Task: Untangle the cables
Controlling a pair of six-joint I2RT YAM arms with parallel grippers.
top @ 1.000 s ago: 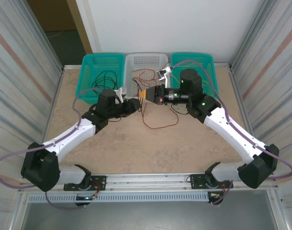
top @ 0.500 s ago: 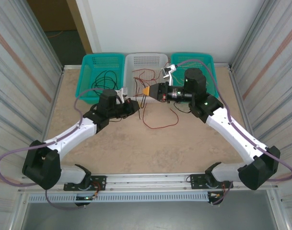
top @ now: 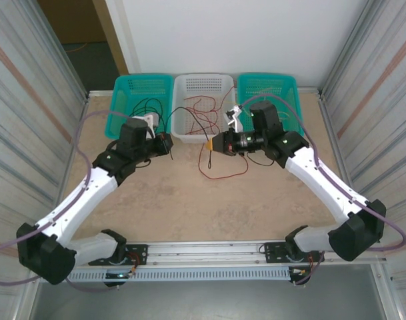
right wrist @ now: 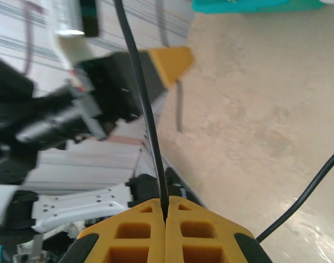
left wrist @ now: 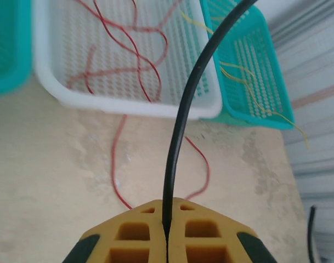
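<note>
Plainly, left gripper (left wrist: 165, 233) clenched on black cable (left wrist: 180, 126), right gripper (right wrist: 165, 215) likewise; cable cut off at frame top, a free end hanging just below left gripper. Red cable (left wrist: 116, 164) trails from white basket (left wrist: 46, 82) onto worktop (left wrist: 46, 164).

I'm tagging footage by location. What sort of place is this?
Probably a robotics lab work cell: a left arm and right arm mounted on a rail at the table edge, ribbed panels walling both sides, and loose cables in and around three plastic baskets.
</note>
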